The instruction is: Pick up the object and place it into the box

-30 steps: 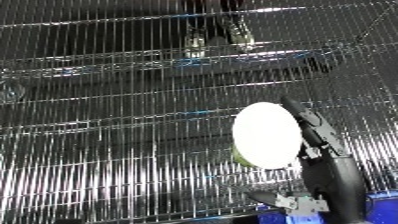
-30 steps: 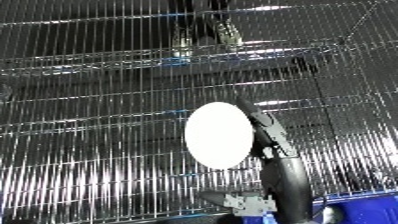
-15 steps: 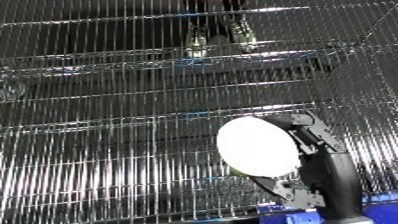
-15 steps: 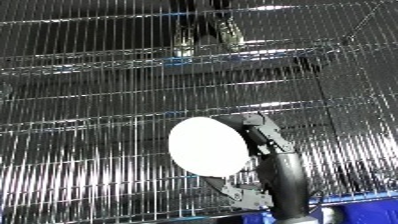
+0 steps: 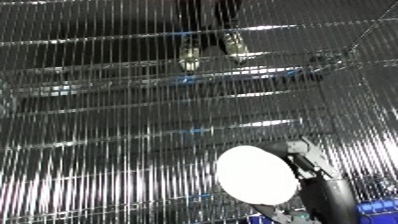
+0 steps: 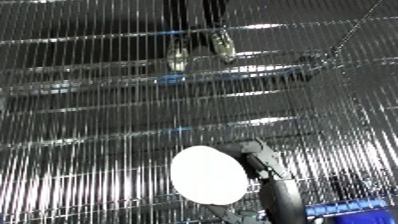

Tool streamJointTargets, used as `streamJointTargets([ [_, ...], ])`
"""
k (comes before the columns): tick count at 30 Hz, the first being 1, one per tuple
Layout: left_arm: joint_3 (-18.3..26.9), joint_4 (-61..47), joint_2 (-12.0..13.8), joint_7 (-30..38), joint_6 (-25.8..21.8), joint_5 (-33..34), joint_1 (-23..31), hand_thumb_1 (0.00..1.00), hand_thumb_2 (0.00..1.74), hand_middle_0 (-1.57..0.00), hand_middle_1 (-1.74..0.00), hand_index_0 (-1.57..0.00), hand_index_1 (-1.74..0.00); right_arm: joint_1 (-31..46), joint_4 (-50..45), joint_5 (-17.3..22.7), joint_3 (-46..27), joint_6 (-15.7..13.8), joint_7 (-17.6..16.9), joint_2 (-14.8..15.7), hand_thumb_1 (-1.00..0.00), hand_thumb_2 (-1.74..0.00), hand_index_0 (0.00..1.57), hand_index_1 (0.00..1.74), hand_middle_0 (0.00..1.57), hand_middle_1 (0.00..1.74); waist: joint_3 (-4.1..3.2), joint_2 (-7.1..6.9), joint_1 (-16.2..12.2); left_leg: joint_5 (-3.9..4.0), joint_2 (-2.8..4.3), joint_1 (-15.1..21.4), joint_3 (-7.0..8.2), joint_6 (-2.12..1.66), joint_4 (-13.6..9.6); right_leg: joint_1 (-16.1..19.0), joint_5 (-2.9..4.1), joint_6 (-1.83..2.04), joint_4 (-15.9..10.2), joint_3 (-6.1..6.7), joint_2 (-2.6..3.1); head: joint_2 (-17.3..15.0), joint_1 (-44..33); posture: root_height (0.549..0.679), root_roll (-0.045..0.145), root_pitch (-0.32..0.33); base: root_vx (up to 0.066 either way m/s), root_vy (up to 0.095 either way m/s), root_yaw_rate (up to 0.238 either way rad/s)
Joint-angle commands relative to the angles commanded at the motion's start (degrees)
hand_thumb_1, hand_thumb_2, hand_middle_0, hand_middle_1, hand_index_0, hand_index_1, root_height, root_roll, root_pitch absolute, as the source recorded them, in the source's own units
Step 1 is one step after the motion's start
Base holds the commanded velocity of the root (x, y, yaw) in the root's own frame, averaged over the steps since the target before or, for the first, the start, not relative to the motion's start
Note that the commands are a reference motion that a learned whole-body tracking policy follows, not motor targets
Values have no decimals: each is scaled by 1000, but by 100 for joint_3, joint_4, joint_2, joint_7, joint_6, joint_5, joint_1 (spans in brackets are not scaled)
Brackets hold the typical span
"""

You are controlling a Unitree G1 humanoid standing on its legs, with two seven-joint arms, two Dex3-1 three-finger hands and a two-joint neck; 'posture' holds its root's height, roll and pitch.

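Holding a white-lidded tub [image 5: 256,174] up in front of the wire shelving [image 5: 133,100], your right hand [image 5: 306,162] sits at the lower right of both views, its black fingers curled round the tub's right edge so that it is grasping the object. The tub shows as a pale, plain oval turned with its flat face toward the camera; it lies just left of the hand and touches it along that edge, and it covers most of the palm. Below the hand, the dark wrist and forearm [image 6: 282,202] run down to the bottom edge. Behind and above the hand, chrome wire shelves fill the whole picture, level after level, with bright glints on the rods. Low and to the right of the hand, a patch of blue [image 6: 351,210] shows through the wires; you cannot tell from here what it is. Your left hand shows in neither view.
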Motion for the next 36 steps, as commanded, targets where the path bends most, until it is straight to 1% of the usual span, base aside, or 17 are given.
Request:
streamJointTargets([
  [4,84,-74,3,-47,23,19,159,1000,1740,-1570,-1740,-1570,-1740,436,-303,-21,-188,-148,-119,77,-900,-1566,1413,1566,1413,1566,0,-53,-130,81,31,463,48,-51,-397,455,119,48,-459,39,7,-156,-12,627,32,240,-25,2,-146],
  [7,172,-130,18,-97,81,22,296,1000,1740,-1570,-1740,-1570,-1740,817,-510,49,-360,-284,-174,146,-900,-1566,1413,1566,1413,1566,0,-96,-238,102,33,807,110,-79,-636,805,198,81,-770,76,14,-299,111,636,35,217,-13,-8,-151],
  [10,268,-183,40,-164,151,11,454,1000,1740,-1570,-1740,-1570,-1740,1190,-659,193,-542,-400,-194,171,-900,-1566,1413,1566,1413,1566,0,-121,-338,81,40,1130,179,-87,-798,1128,262,105,-1035,121,16,-468,293,642,38,192,-3,0,-178],
  [14,389,-235,90,-216,261,-28,615,1000,1740,-1570,-1740,-1570,-1740,1569,-762,444,-766,-505,-217,156,-900,-1566,1413,1566,1413,1566,0,-126,-469,25,50,1473,269,-68,-900,1475,309,115,-1274,189,20,-693,563,648,42,161,4,21,-208],
  [19,487,-274,110,-202,314,-104,778,1000,1740,-1570,-1740,-1570,-1740,1919,-792,628,-1005,-655,-356,203,-900,-1566,1413,1566,1413,1566,0,-63,-660,-80,66,1753,381,-32,-909,1731,298,101,-1374,295,18,-1061,1122,651,47,131,-3,60,-217],
  [22,506,-262,62,-152,290,-141,891,1000,1740,-1570,-1740,-1570,-1740,2148,-742,662,-1152,-777,-474,238,-900,-1566,1413,1566,1413,1566,0,-5,-800,-134,91,1918,467,-23,-920,1849,277,84,-1399,378,-5,-1319,1487,652,53,115,19,104,-208],
  [25,522,-248,-3,-117,248,-180,1022,1000,1740,-1570,-1740,-1570,-1740,2409,-663,709,-1330,-902,-596,228,-900,-1566,1413,1566,1413,1566,0,56,-937,-177,113,2106,556,-20,-960,1973,247,69,-1437,466,-21,-1478,1783,653,60,99,33,111,-165],
  [28,537,-245,-68,-117,217,-193,1109,1000,1740,-1570,-1740,-1570,-1740,2586,-618,763,-1462,-959,-661,193,-900,-1566,1413,1566,1413,1566,0,101,-1014,-197,120,2224,611,-20,-995,2047,227,62,-1468,516,-27,-1478,1783,654,65,90,17,70,-88],
  [33,531,-245,-85,-121,210,-192,1127,1000,1740,-1570,-1740,-1570,-1740,2623,-620,766,-1484,-963,-673,183,-900,-1566,1413,1566,1413,1566,0,112,-1020,-198,120,2249,620,-21,-1004,2065,225,62,-1475,524,-28,-1478,1783,654,66,88,1,5,-7],
  [34,535,-244,-91,-120,207,-197,1134,1000,1740,-1570,-1740,-1570,-1740,2644,-603,764,-1506,-968,-690,176,-900,-1566,1413,1566,1413,1566,0,118,-1034,-200,121,2262,627,-21,-1009,2070,224,61,-1480,531,-28,-1541,1927,654,66,87,9,34,-36],
  [35,535,-241,-104,-107,191,-221,1152,1000,1740,-1570,-1740,-1570,-1740,2705,-561,731,-1557,-998,-755,151,-900,-1566,1413,1566,1413,1566,0,140,-1073,-205,123,2300,655,-21,-1028,2082,223,60,-1496,555,-24,-1721,2274,654,68,86,14,102,-142],
  [36,527,-226,-129,-86,162,-257,1170,1000,1740,-1570,-1740,-1570,-1740,2794,-486,724,-1640,-1030,-836,111,-900,-1566,1413,1566,1413,1566,0,177,-1139,-209,120,2363,694,-22,-1064,2103,218,56,-1519,597,-12,-1972,2656,655,71,84,22,171,-239],
])
